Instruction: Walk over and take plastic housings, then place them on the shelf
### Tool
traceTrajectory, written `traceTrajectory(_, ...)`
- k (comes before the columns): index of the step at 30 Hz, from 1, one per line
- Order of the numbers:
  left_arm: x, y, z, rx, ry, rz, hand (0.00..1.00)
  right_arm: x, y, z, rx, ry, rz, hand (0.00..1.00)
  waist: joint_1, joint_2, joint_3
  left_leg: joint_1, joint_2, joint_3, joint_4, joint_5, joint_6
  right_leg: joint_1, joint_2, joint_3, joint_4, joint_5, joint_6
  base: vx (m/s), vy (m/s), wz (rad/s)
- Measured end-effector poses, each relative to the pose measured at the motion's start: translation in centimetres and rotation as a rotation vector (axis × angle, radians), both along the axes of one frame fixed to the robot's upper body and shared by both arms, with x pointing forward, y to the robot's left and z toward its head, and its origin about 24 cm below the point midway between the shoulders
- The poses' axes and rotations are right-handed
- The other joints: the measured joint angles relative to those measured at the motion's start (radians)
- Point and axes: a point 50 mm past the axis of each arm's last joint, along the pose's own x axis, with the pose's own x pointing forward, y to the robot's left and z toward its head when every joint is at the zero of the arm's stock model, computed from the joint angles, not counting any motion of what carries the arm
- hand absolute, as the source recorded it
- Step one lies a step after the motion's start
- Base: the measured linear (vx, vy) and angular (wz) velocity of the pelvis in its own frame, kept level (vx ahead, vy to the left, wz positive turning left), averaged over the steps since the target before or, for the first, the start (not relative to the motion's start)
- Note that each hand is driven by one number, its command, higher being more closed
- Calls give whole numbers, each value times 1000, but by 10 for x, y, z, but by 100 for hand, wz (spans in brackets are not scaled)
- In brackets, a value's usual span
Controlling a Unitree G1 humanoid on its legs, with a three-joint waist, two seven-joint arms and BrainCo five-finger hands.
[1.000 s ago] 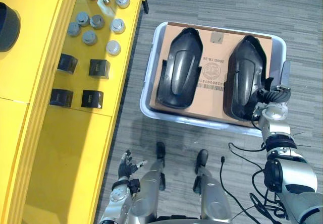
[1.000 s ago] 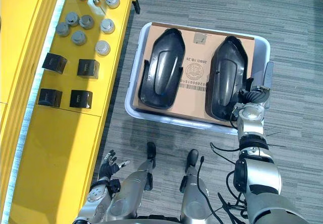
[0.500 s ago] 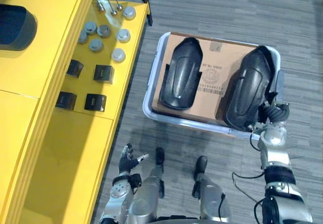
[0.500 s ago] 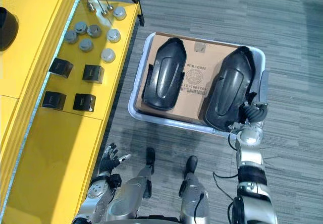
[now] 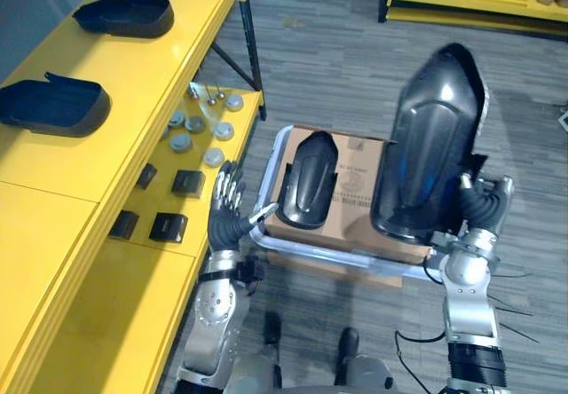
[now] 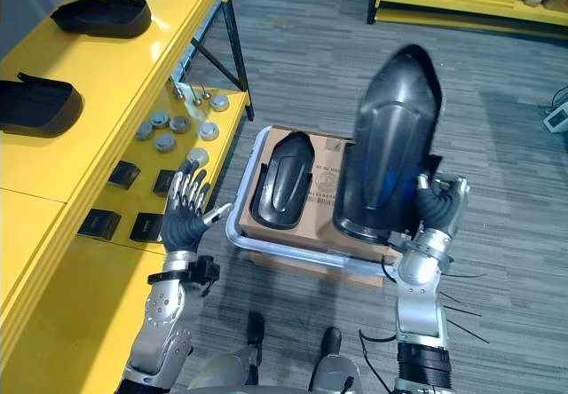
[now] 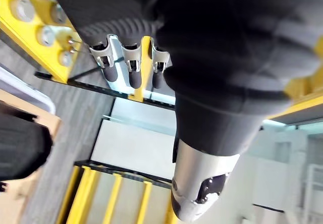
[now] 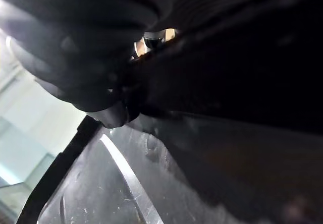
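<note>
My right hand point(image 5: 484, 206) is clenched on the lower edge of one housing point(image 5: 430, 137) and holds it upright above the bin point(image 5: 337, 256). At its 9 o'clock the second housing point(image 5: 308, 181) lies on the cardboard point(image 5: 357, 177) inside the bin. My left hand point(image 5: 226, 216) is released, with fingers spread, beside the shelf point(image 5: 80, 190).

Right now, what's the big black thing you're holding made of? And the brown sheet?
The housing in the right hand looks like hard black plastic, smooth and glossy: light gleams bluish on its curved face. The sheet under the other housing seems plain brown cardboard, matt, with a printed label.
</note>
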Motion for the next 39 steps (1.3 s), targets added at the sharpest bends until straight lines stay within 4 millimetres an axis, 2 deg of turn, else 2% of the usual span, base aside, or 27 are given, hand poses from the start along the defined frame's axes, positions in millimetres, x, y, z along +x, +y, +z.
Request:
traceTrajectory(5, 3, -27, 9, -9, -12, -86, 0, 4, 40, 12, 18, -54, 146, 100, 0, -4, -25, 11, 3, 24, -2, -3, -4, 7, 3, 20, -14, 14, -3, -31, 0, -11)
traceTrajectory(8, 8, -39, 4, 12, 24, -115, 0, 2, 57, 15, 31, -72, 211, 100, 0, -6, -44, 13, 3, 27, -2, -2, -2, 8, 5, 28, -21, 20, -3, -14, -2, -10)
traceTrajectory(9, 10, -48, -1, 41, 49, -145, 0, 1, 69, 17, 42, -81, 256, 100, 0, -12, -56, 13, 5, 35, -3, -2, -2, 8, 9, 36, -30, 27, -3, -7, -8, -14)
traceTrajectory(14, 13, -52, -15, 106, 117, -116, 0, 0, 80, 17, 57, -82, 302, 100, 0, -29, -79, 16, 13, 47, -3, -3, -3, 8, 15, 45, -33, 28, -4, -11, -14, -7)
traceTrajectory(15, 13, -53, -19, 116, 132, -117, 100, 0, 83, 17, 61, -83, 309, 100, -1, -30, -81, 18, 13, 48, -3, -4, -4, 8, 16, 47, -35, 28, -3, -20, -11, -7)
traceTrajectory(18, 13, -57, -25, 133, 165, -122, 100, 0, 84, 16, 64, -82, 317, 100, -1, -30, -82, 18, 14, 49, -3, -4, -5, 10, 18, 52, -43, 29, -5, -22, -5, -5)
traceTrajectory(19, 14, -58, -25, 136, 166, -128, 100, 0, 84, 16, 71, -82, 322, 0, -1, -30, -82, 18, 14, 49, -3, -4, -5, 10, 19, 55, -45, 29, -6, 0, 0, 0)
traceTrajectory(25, 19, -56, -38, 171, 221, -121, 100, -3, 96, 17, 128, -107, 437, 0, -2, -31, -135, 17, 15, 53, -3, -4, -4, 7, 21, 65, -48, 29, -6, 10, -4, -3)
traceTrajectory(30, 21, -50, -39, 181, 228, -86, 100, -4, 99, 17, 182, -103, 561, 0, -1, -31, -142, 20, 15, 51, -3, -3, -3, 10, 21, 64, -47, 29, -6, 0, 0, 0)
traceTrajectory(36, 23, -33, -38, 186, 220, -44, 100, -5, 89, 20, 189, -107, 664, 0, 0, -33, -143, 32, 16, 51, -4, -4, -5, 22, 23, 65, -47, 29, -6, 0, 0, 0)
traceTrajectory(39, 20, -22, -35, 185, 203, 6, 100, -13, 71, 44, 224, -238, 674, 0, 0, -33, -144, 32, 17, 51, -4, -7, -8, 22, 24, 68, -47, 29, -6, 0, 0, 0)
